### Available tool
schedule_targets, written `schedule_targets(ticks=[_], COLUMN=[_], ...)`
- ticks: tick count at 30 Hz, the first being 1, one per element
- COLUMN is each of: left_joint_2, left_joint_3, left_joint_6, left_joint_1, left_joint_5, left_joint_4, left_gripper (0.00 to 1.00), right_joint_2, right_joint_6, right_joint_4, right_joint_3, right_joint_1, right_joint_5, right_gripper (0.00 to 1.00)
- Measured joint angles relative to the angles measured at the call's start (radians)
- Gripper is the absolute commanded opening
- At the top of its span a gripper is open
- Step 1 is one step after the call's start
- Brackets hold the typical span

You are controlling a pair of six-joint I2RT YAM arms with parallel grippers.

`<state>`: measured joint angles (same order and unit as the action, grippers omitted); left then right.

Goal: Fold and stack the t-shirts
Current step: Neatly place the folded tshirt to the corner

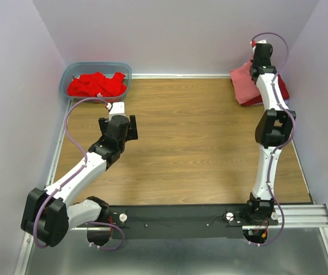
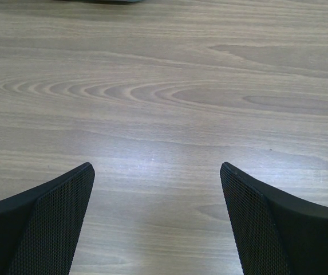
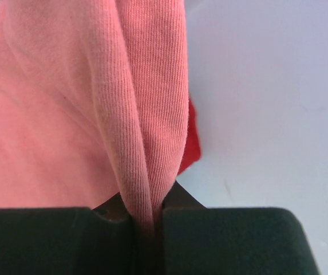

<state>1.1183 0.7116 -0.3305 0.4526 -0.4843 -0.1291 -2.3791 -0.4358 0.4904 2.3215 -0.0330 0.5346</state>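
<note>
A salmon-pink t-shirt (image 1: 245, 81) lies at the far right corner on top of a darker crimson t-shirt (image 1: 281, 90). My right gripper (image 1: 259, 48) is over this pile near the back wall, shut on a fold of the salmon-pink t-shirt (image 3: 146, 114); a bit of red cloth (image 3: 191, 137) shows behind the fold. Several bright red t-shirts (image 1: 97, 85) lie crumpled in the blue-grey tub (image 1: 71, 72) at the far left. My left gripper (image 1: 127, 127) is open and empty over bare wood (image 2: 164, 114), in front of the tub; its fingers (image 2: 55, 217) stand wide apart.
Pale lilac walls close in the back and both sides. The wooden tabletop (image 1: 181, 137) spans the middle. A metal rail (image 1: 301, 215) with both arm bases runs along the near edge.
</note>
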Motion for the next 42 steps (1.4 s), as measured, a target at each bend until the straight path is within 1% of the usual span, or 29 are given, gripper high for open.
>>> schedule_targets(ticks=[6,8,14,17,18,20,21,23,26,28,30,31,33,37,39,41,42], left_joint_2=[0.005,0.008,0.025,0.03,0.03,0.031,0.031,0.032,0.035,0.037,0.037,0.037,0.036,0.018,0.0,-0.021,-0.03], left_joint_3=[0.0,0.0,0.0,0.0,0.0,0.0,0.0,0.0,0.0,0.0,0.0,0.0,0.001,0.001,0.001,0.001,0.001], left_joint_6=[0.0,0.0,0.0,0.0,0.0,0.0,0.0,0.0,0.0,0.0,0.0,0.0,0.0,0.0,0.0,0.0,0.0], left_joint_1=[0.0,0.0,0.0,0.0,0.0,0.0,0.0,0.0,0.0,0.0,0.0,0.0,0.0,0.0,0.0,0.0,0.0], left_joint_5=[-0.006,-0.01,-0.012,-0.013,-0.013,-0.013,-0.013,-0.013,-0.013,-0.013,-0.013,-0.013,-0.013,-0.013,-0.013,-0.014,-0.015], left_joint_4=[0.0,0.0,0.0,0.0,0.0,0.0,0.0,0.0,0.0,0.0,0.0,0.0,0.0,0.0,0.0,0.0,0.0], left_gripper=[0.98,0.98,0.98,0.98,0.98,0.98,0.98,0.98,0.98,0.98,0.98,0.98,0.98,0.98,0.98,0.98,0.98], right_joint_2=[-0.013,-0.03,-0.097,-0.122,-0.127,-0.132,-0.134,-0.135,-0.135,-0.134,-0.13,-0.12,-0.083,0.05,0.13,0.174,0.195], right_joint_6=[0.016,0.016,0.014,0.006,0.005,0.002,-0.004,-0.004,0.006,0.016,0.024,0.029,0.044,0.118,0.167,0.208,0.23], right_joint_4=[-0.054,-0.079,-0.132,-0.151,-0.159,-0.176,-0.192,-0.213,-0.243,-0.256,-0.259,-0.264,-0.261,-0.266,-0.27,-0.279,-0.289], right_joint_3=[0.0,0.0,0.0,0.0,0.0,0.0,0.0,0.0,0.003,0.004,0.003,-0.005,-0.045,-0.158,-0.224,-0.256,-0.27], right_joint_1=[-0.091,-0.111,-0.119,-0.119,-0.119,-0.119,-0.119,-0.119,-0.119,-0.117,-0.115,-0.111,-0.108,-0.1,-0.097,-0.097,-0.095], right_joint_5=[-0.01,-0.009,-0.01,-0.022,-0.026,-0.03,-0.032,-0.029,-0.011,0.007,0.012,0.011,0.006,-0.085,-0.177,-0.261,-0.306], right_gripper=[0.06,0.12,0.13,0.24,0.34,0.49,0.58,0.7,0.82,0.83,0.87,0.9,0.91,0.92,0.86,0.8,0.71])
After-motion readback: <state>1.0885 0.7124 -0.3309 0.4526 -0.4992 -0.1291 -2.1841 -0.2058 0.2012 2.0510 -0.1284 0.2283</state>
